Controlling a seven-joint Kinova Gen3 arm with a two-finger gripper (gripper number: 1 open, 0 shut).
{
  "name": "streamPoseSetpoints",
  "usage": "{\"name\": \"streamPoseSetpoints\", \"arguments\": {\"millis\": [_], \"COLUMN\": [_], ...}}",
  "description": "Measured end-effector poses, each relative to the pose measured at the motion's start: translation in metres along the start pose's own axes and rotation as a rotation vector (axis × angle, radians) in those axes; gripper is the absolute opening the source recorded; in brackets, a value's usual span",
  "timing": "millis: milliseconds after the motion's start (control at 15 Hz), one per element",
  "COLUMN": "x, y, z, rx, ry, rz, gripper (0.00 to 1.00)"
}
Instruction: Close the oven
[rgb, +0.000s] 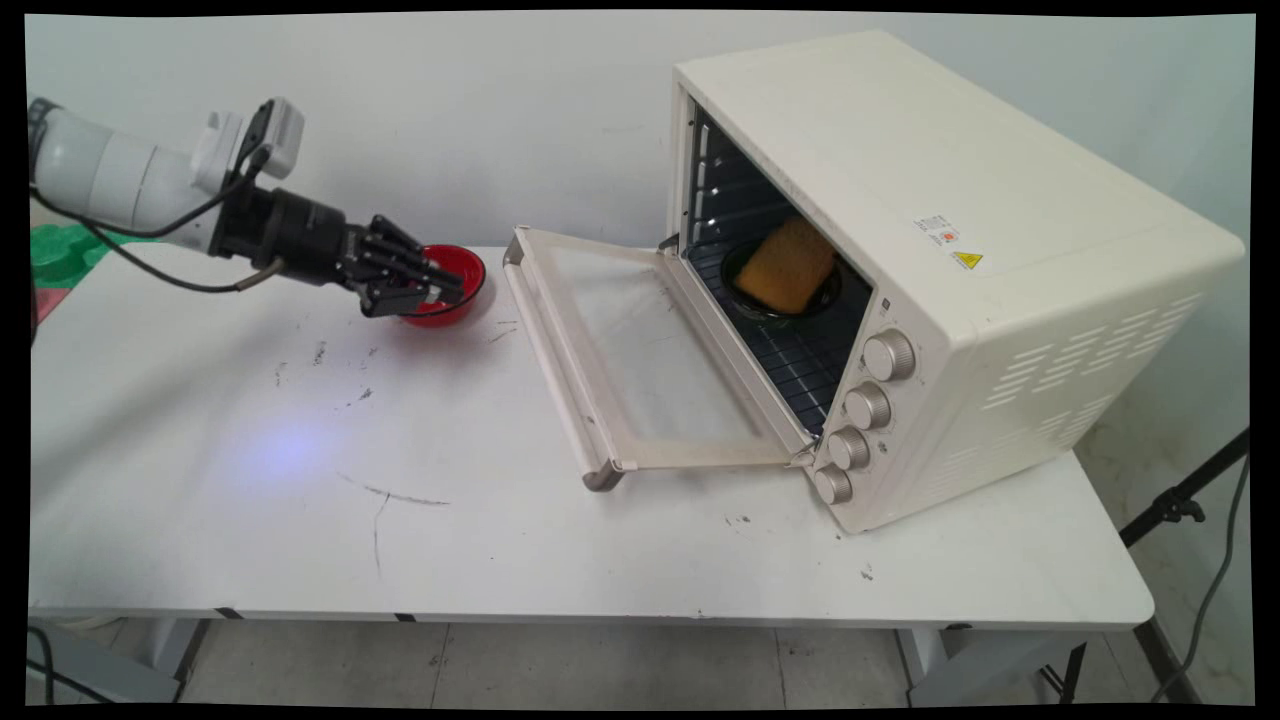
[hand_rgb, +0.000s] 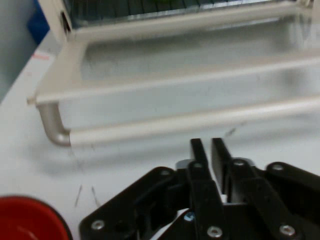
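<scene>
Gripper (rgb: 447, 287) closed, empty, beside red bowl (rgb: 462, 281) on tabletop (rgb: 300, 480); oven (rgb: 930, 260) door (rgb: 640, 350) open, toast (rgb: 786, 266) inside.

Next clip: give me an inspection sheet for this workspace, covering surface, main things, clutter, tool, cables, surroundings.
Surface: white table, scuffed with dark marks and a thin crack line.
Main things: cream toaster oven on the table's right, its door folded down flat; inside, a dark dish on the rack holds a slice of toast. Red bowl stands left of the door.
Clutter: nothing seen on the table.
Tool: black tool over the red bowl's near side, fingers nearly together, holding nothing.
Cables: black cables hang from the arm.
Surroundings: plain wall behind; green object at far left; black stand at right.
</scene>
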Motion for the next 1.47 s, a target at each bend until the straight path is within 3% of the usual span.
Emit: {"name": "streamPoseSetpoints", "arguments": {"millis": [533,933,1467], "x": [-0.028,-0.031,-0.027], "y": [0.013,0.023,0.029], "z": [0.023,0.06,0.106], "rx": [0.024,0.03,0.026], "ry": [-0.07,-0.088,-0.106], "rz": [-0.091,-0.143,-0.146], "gripper": [0.0,0.0,0.0]}}
